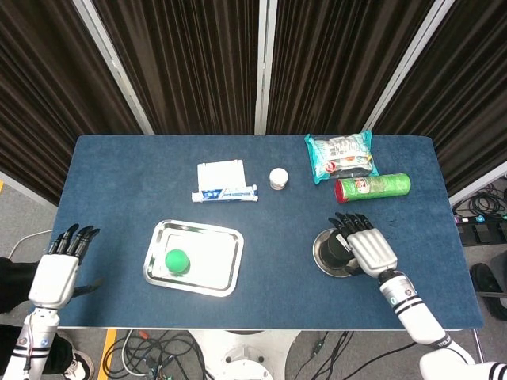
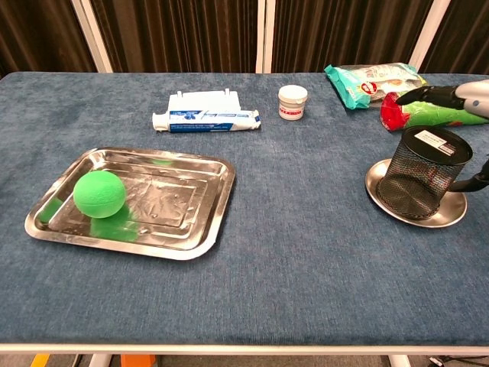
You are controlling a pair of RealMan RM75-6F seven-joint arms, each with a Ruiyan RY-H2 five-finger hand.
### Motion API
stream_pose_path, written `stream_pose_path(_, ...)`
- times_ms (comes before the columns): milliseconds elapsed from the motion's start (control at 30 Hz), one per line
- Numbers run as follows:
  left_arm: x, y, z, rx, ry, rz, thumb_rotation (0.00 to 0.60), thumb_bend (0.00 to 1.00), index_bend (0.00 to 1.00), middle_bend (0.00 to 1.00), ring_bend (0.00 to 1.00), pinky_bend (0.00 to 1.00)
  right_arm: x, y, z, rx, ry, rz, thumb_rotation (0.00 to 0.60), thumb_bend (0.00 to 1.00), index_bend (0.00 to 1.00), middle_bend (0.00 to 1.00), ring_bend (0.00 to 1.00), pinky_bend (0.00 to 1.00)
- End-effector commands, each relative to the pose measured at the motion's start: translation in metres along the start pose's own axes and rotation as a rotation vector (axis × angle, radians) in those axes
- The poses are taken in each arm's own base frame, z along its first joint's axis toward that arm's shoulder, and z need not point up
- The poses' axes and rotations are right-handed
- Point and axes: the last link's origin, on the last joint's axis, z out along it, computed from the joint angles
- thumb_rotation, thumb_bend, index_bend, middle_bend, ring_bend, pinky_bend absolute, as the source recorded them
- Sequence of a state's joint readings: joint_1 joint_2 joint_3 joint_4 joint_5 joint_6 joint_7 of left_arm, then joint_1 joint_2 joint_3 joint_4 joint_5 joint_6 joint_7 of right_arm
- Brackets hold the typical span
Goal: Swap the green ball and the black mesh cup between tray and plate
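Your right hand [image 1: 368,249] hovers fingers-spread, empty, just right of the upside-down black mesh cup [image 1: 337,247] on its plate [image 2: 452,209] — nearer than your left hand [image 1: 55,277], open too.

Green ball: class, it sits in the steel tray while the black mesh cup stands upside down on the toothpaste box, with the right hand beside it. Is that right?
Not quite. The black mesh cup stands upside down on the round metal plate, as the chest view shows. The green ball is in the steel tray, and the right hand is beside the cup.
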State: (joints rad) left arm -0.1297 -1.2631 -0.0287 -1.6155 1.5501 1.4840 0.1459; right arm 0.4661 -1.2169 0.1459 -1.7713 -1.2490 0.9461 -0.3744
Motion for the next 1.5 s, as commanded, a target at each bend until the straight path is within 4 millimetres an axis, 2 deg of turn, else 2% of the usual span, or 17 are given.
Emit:
stream_pose_path(33,-0.001,-0.001,-0.001,0.002,-0.001,-0.003,0.6,0.0,0.13,0.11,0.03,0.14,-0.003,-0.002,0.005,-0.004,-0.027,-0.006,0.6,0.07,0.0,0.11,0.0,0.15)
stream_pose_path(133,-0.001,-0.002,-0.001,0.002,-0.002,-0.003,0.6,0.0,0.13,0.11,0.03,0.14,-0.004,-0.003,0.01,-0.013,-0.042,-0.002,0.6,0.07,0.0,0.13,0.01,0.25)
stream_pose_path(200,-0.001,-0.003,-0.001,0.002,-0.002,-0.002,0.6,0.0,0.13,0.11,0.03,0.14,-0.005,-0.005,0.014,-0.012,-0.046,0.011,0.6,0.08,0.03,0.15,0.06,0.32)
stream_pose_path(333,0.0,-0.003,-0.001,0.001,0.0,0.0,0.6,0.0,0.13,0.11,0.03,0.14,-0.006,-0.007,0.018,-0.01,-0.016,0.022,0.6,0.11,0.16,0.21,0.17,0.43)
stream_pose_path(400,0.0,-0.003,-0.001,0.0,-0.001,0.001,0.6,0.0,0.13,0.11,0.03,0.14,-0.004,-0.006,0.017,-0.016,0.002,0.026,0.6,0.12,0.24,0.28,0.23,0.48)
stream_pose_path(533,-0.001,-0.003,-0.001,-0.001,-0.003,0.001,0.6,0.0,0.13,0.11,0.03,0.14,0.0,0.001,0.01,-0.028,0.037,0.026,0.6,0.13,0.36,0.36,0.31,0.54)
stream_pose_path(633,-0.001,-0.003,-0.001,-0.001,-0.004,0.001,0.6,0.0,0.13,0.11,0.03,0.14,0.01,0.002,0.004,-0.016,0.088,0.037,0.6,0.13,0.39,0.38,0.33,0.55)
stream_pose_path(733,-0.001,-0.003,-0.001,0.0,-0.003,-0.001,0.6,0.0,0.13,0.11,0.03,0.14,0.027,-0.004,0.009,0.012,0.136,0.06,0.6,0.13,0.4,0.38,0.33,0.55)
stream_pose_path(867,-0.002,-0.003,-0.002,-0.004,-0.004,0.0,0.6,0.0,0.13,0.11,0.03,0.14,0.044,-0.025,0.031,0.078,0.172,0.064,0.6,0.13,0.4,0.38,0.33,0.55)
stream_pose_path(967,-0.003,-0.002,-0.001,-0.005,-0.01,0.001,0.6,0.0,0.13,0.11,0.03,0.14,0.047,-0.045,0.054,0.123,0.167,0.075,0.6,0.13,0.4,0.38,0.33,0.55)
stream_pose_path(1267,-0.002,-0.002,0.0,-0.012,-0.015,0.004,0.6,0.0,0.13,0.11,0.03,0.14,0.044,-0.092,0.119,0.183,0.123,0.06,0.6,0.13,0.4,0.38,0.33,0.54)
stream_pose_path(1500,-0.003,-0.003,0.001,-0.012,-0.017,-0.002,0.6,0.0,0.13,0.11,0.03,0.14,0.038,-0.117,0.147,0.207,0.075,0.06,0.6,0.13,0.4,0.38,0.33,0.54)
